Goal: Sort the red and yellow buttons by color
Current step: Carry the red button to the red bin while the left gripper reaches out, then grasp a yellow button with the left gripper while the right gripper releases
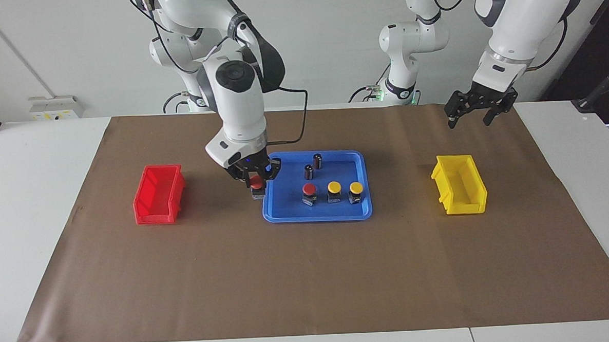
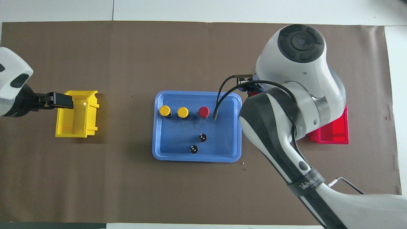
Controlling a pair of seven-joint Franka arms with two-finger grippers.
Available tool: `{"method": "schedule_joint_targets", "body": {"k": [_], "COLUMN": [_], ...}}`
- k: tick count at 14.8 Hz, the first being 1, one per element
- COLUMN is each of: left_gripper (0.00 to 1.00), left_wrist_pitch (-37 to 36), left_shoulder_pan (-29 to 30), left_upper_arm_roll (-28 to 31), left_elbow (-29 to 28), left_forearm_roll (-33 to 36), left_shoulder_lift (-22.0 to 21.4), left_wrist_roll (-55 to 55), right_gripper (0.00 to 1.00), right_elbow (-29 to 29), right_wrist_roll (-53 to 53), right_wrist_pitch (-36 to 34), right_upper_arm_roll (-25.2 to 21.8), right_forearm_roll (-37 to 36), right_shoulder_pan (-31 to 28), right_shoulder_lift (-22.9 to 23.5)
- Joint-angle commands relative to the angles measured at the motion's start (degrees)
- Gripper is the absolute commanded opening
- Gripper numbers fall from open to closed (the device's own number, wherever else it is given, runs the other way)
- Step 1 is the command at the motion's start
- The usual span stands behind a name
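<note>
Red and yellow bins were both without any button, so the sorting was only at its start. The right gripper [image 1: 257, 185], left of centre in the facing view, was clenched on one red button [image 1: 256, 183], raised over the edge of the blue tray [image 1: 286, 213]. A second red button [image 1: 309, 190] and two yellow buttons [image 1: 334, 187] stood in a row in the tray. The left gripper [image 1: 478, 115] was moving at upper right, released, above the yellow bin [image 1: 461, 205]. The red bin [image 1: 157, 211] was at left. No writing could be read clearly.
</note>
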Motion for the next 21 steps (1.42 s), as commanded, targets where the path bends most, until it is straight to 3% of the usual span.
{"method": "schedule_joint_targets", "body": {"k": [1,3,7,11,14,19,20,21], "left_gripper": [0.99,0.98,0.95,0.92,0.87,0.82,0.8,0.72], "left_wrist_pitch": [7.0,10.3,17.8,20.2,21.5,23.2,23.4,23.8], "left_shoulder_pan": [-7.0,-10.0,-16.2,-18.6,-19.6,-20.8,-21.4,-21.5], "left_upper_arm_roll": [0.2,0.2,0.3,0.3,0.3,0.3,0.4,0.4], "left_elbow": [-1.5,-1.7,-1.9,-2.7,-3.7,-3.7,-3.6,-3.4], "left_forearm_roll": [-0.4,-0.4,-0.4,-0.4,-0.4,-0.2,-0.2,0.1], "left_shoulder_lift": [4.5,8.6,15.7,18.9,19.4,21.8,22.1,22.5], "left_wrist_roll": [-10.3,-13.7,-22.7,-24.5,-25.1,-26.6,-26.8,-27.7], "right_gripper": [0.2,0.2,0.2,0.2,0.2,0.2,0.2,0.2], "right_elbow": [-9.9,-17.2,-29.6,-33.8,-41.1,-45.9,-46.7,-47.1], "right_wrist_roll": [-11.9,-21.1,-34.0,-37.2,-37.2,-37.5,-37.5,-37.6], "right_wrist_pitch": [-1.1,1.0,11.8,14.8,23.1,30.8,31.6,32.0], "right_upper_arm_roll": [0.7,0.6,0.6,0.5,0.4,0.3,0.3,0.3], "right_forearm_roll": [0.8,1.5,1.6,1.7,3.4,4.4,4.4,4.4], "right_shoulder_pan": [-8.4,-13.7,-21.5,-24.5,-25.0,-25.8,-25.9,-26.1], "right_shoulder_lift": [-9.2,-14.2,-19.0,-20.6,-22.3,-20.8,-20.9,-20.9]}}
